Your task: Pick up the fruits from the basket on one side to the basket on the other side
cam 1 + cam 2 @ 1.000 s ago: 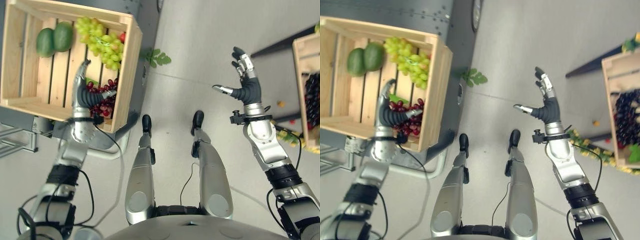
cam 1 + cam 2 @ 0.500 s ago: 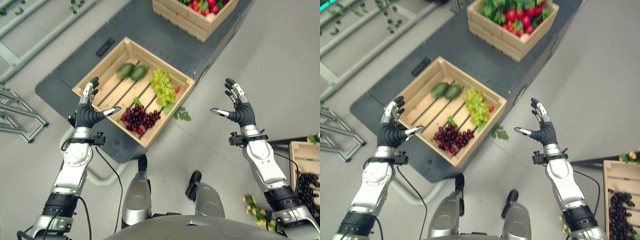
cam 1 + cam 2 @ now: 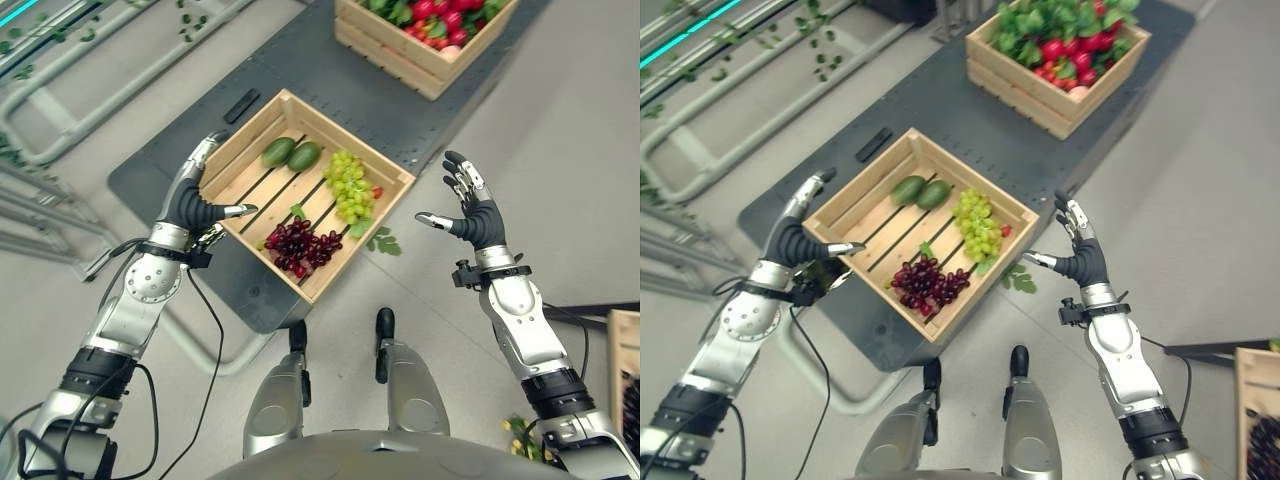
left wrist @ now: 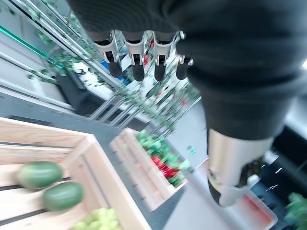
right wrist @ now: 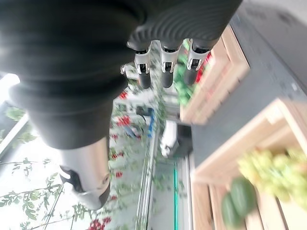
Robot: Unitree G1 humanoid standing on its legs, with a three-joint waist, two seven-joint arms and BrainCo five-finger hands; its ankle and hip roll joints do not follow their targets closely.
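A wooden crate (image 3: 392, 173) sits on a dark platform and holds two green avocados (image 3: 291, 154), a bunch of green grapes (image 3: 350, 186) and a bunch of red grapes (image 3: 301, 245). My left hand (image 3: 192, 205) is raised at the crate's left edge, open, fingers straight, holding nothing. My right hand (image 3: 474, 212) hovers to the crate's right, open and empty as well. The avocados (image 4: 50, 185) and green grapes (image 5: 273, 171) also appear past the fingers in the wrist views.
A second wooden crate (image 3: 1032, 92) with red fruit and green leaves stands farther back on the dark platform (image 3: 970, 128). A leafy sprig (image 3: 382, 243) lies on the floor by the near crate. Metal rails (image 3: 730, 110) run at the left. Another crate's edge (image 3: 1255, 415) shows at lower right.
The camera view has swung round, from straight down onto the crate to a wider view. Both hands stay open and have lifted; the left hand has left the red grapes.
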